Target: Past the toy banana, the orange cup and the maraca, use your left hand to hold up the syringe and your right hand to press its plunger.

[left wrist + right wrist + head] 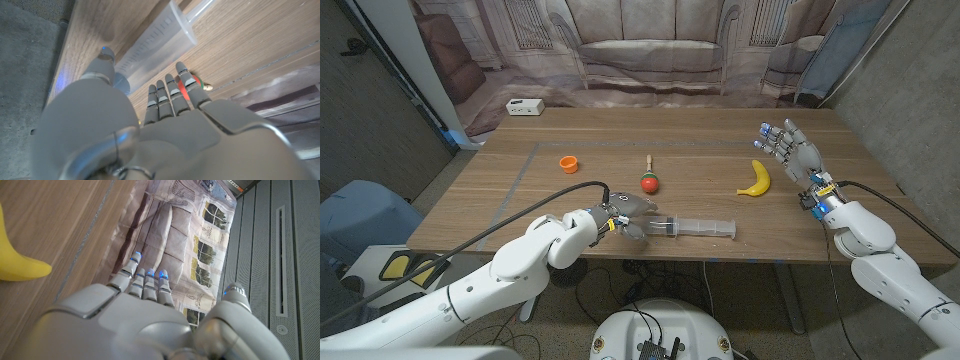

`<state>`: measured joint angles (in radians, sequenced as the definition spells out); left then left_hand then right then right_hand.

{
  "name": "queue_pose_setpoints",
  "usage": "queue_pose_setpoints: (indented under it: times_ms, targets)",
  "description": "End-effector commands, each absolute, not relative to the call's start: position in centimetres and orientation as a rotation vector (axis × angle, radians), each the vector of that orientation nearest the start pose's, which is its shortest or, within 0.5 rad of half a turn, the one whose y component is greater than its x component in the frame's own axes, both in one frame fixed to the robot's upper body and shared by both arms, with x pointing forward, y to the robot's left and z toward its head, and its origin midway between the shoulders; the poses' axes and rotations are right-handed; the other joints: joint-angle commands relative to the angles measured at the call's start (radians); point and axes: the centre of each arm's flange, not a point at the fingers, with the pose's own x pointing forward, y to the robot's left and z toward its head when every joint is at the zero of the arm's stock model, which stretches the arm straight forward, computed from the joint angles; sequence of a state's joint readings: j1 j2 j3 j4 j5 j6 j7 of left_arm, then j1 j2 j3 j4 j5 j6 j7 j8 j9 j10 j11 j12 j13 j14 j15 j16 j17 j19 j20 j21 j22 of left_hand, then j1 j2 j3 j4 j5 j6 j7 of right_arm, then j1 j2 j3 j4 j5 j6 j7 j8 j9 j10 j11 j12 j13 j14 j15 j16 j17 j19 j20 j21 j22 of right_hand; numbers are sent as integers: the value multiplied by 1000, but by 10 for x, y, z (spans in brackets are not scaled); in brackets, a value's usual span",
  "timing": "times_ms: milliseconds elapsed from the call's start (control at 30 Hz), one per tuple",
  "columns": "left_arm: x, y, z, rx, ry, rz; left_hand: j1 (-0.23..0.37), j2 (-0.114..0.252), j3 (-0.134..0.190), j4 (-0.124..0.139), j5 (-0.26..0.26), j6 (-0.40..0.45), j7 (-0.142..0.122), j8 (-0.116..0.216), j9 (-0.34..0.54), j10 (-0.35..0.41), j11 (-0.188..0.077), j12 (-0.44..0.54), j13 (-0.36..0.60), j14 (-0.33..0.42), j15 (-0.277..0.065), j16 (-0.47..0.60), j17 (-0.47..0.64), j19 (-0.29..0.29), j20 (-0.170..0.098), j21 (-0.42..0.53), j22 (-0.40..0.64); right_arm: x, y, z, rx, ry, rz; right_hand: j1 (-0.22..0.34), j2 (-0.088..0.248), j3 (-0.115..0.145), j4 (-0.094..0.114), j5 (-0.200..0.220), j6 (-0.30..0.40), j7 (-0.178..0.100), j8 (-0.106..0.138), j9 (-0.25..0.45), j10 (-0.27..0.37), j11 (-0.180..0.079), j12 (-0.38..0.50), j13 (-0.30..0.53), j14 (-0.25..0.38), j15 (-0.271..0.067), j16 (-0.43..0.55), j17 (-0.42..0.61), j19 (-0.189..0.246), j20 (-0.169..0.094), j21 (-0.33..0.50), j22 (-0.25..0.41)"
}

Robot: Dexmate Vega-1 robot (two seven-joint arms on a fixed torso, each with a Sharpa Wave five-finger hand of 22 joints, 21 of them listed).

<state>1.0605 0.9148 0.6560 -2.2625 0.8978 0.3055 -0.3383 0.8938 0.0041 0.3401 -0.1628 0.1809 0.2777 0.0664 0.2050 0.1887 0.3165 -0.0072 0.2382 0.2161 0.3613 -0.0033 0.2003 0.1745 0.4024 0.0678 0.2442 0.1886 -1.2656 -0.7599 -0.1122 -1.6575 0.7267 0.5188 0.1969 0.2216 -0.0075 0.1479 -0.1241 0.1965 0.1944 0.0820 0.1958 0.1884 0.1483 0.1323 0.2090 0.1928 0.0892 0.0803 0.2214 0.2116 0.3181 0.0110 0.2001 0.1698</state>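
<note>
The clear syringe lies flat near the table's front edge, its plunger end pointing towards the robot's right. My left hand is at its other end, thumb on one side of the barrel and fingers stretched out on the other, not closed on it. My right hand is raised over the right part of the table with fingers spread and nothing in it, just right of the yellow toy banana. Farther back are the maraca and the orange cup.
A small white box sits at the table's back left corner. A printed cloth backdrop hangs behind the table. Grey tape lines cross the left of the wooden top.
</note>
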Motion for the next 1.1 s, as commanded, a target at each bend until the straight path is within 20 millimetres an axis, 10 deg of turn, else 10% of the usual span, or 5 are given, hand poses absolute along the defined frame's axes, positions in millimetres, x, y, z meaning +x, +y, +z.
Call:
queue_pose_setpoints:
  times_ms: [33, 1100]
  targets:
    - [475, 120, -87, 1789, -613, -270, 19, 9, 13, -2, 5, 12, -1, 5, 2, 8, -4, 6, 5, 12, -5, 9, 6, 5, 2, 5, 2, 519, -362, -42, -92, -803, 337, 6, 6, -2, -2, -1, 1, 3, 1, 1, 8, -1, -2, 4, 7, 4, -1, 3, 6, 3, -1, 3]
    - [492, 117, -102, 1737, -602, -249, 76, 27, 21, -5, 14, 79, -12, 17, 2, 69, -22, 22, 7, 71, -21, 18, 5, 62, -6, 22, 3, 520, -371, -53, -53, -788, 313, 6, 7, -3, -1, -1, 3, 3, 2, 1, 9, -1, -3, 5, 8, 6, -2, 4, 7, 3, -2, 3]
